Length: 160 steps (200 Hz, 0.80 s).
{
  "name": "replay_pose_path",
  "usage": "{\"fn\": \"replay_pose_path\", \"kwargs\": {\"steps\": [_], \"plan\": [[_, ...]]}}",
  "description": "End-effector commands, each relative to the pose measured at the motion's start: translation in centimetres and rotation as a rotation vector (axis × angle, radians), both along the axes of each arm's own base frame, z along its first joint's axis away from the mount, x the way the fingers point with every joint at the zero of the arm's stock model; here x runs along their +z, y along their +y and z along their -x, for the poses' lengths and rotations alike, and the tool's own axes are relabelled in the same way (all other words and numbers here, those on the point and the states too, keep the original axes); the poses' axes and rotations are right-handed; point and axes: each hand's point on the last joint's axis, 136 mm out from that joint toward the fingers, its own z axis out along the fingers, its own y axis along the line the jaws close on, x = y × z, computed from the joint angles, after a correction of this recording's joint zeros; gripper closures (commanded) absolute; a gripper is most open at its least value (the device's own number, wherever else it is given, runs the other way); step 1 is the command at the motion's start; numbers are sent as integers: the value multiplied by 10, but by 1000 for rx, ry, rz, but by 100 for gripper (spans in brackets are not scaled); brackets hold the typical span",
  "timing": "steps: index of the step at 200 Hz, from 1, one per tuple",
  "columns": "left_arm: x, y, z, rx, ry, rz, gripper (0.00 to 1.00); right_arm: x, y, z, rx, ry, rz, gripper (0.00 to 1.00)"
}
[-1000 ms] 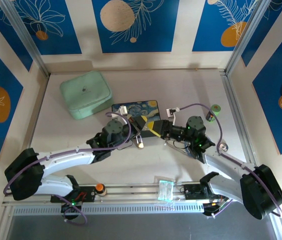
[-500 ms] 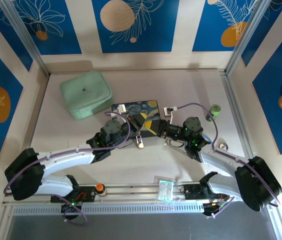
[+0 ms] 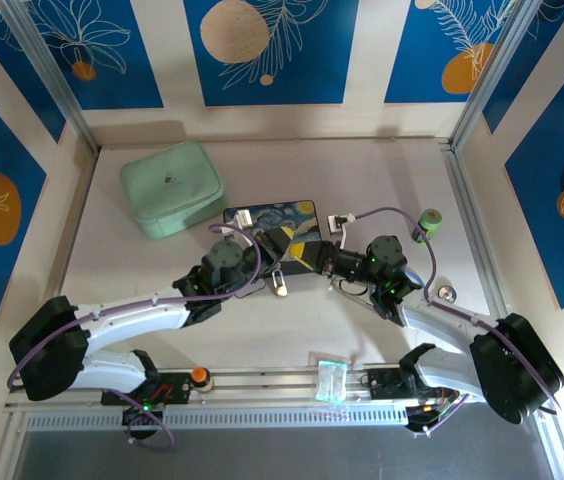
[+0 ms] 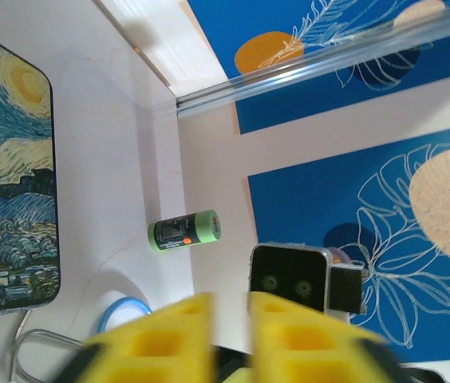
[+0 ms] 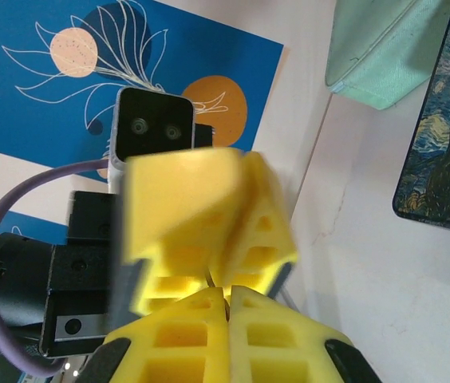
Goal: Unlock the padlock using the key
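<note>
The tiny brass padlock (image 3: pixel 280 287) lies on the table just in front of where my two grippers meet, its thin silver shackle pointing away from me. My right gripper (image 3: pixel 300 255) (image 5: pixel 229 294) is shut, and a thin dark metal sliver, seemingly the key (image 5: pixel 222 281), sticks out of its seam. The left gripper (image 3: pixel 284 243) (image 4: pixel 229 319) faces it tip to tip. A narrow gap with bare wall showing separates its yellow fingers (image 5: pixel 181 199), and I see nothing in that gap. The sliver reaches up toward them.
The starry-night box (image 3: pixel 272 215) (image 4: pixel 5 183) (image 5: pixel 448 120) sits just behind the grippers, with a mint pouch (image 3: pixel 170 188) (image 5: pixel 384 44) at back left. A green cylinder (image 3: pixel 429 220) (image 4: pixel 185 230) lies right, a purple cable loop (image 4: pixel 121 305) near it.
The right arm swung left and brought its gripper closer to the left gripper one second ago; since half a second ago both arms have held still. The padlock has not moved.
</note>
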Motion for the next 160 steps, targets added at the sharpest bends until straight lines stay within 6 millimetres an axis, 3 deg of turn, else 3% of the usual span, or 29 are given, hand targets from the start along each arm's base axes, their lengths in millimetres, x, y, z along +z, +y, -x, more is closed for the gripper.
{"fn": "replay_pose_path", "kwargs": {"steps": [1, 18, 22, 57, 93, 116, 141, 160], "plan": [[9, 5, -3, 20, -68, -32, 34, -9, -6, 1, -17, 28, 25, 100], [6, 10, -4, 34, -72, -113, 3, -9, -8, 3, -14, 29, 44, 100], [6, 11, -4, 36, -76, -127, 1, -10, -9, 3, -15, 31, 47, 100], [17, 20, -3, 56, -147, -131, 1, -14, -24, 5, -63, 39, 52, 100], [42, 28, 7, 35, -270, -112, 1, -6, -28, 15, -20, 1, 42, 100], [43, 34, 9, 12, -256, -65, 1, 7, -24, 22, 30, -52, 20, 100], [24, 47, 8, 41, -182, -188, 1, 18, -21, 25, 67, -72, -7, 100], [21, 51, 10, 41, -179, -224, 1, 20, -18, 28, 96, -64, -9, 100]]}}
